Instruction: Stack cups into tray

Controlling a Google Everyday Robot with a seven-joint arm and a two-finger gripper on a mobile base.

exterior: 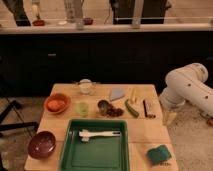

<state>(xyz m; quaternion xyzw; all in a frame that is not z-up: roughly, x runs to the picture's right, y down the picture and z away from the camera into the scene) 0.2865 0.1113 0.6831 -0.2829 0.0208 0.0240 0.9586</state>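
Note:
The pale green cup point(82, 108) stands upright on the wooden table, just behind the tray's far rim. A dark grey-brown cup point(104, 106) stands a little to its right. The deep-green tray point(98, 156) lies at the table's front middle, holding only a white utensil point(100, 134). My white arm comes in from the right. My gripper point(169, 118) hangs off the table's right edge, well right of both cups, open and holding nothing.
An orange bowl point(56, 103) and a maroon bowl point(41, 144) are on the left side. A clear glass point(86, 86) stands at the back. A pale wedge point(117, 93), green vegetable point(131, 108), dark bar point(149, 108) and teal sponge point(159, 154) lie to the right.

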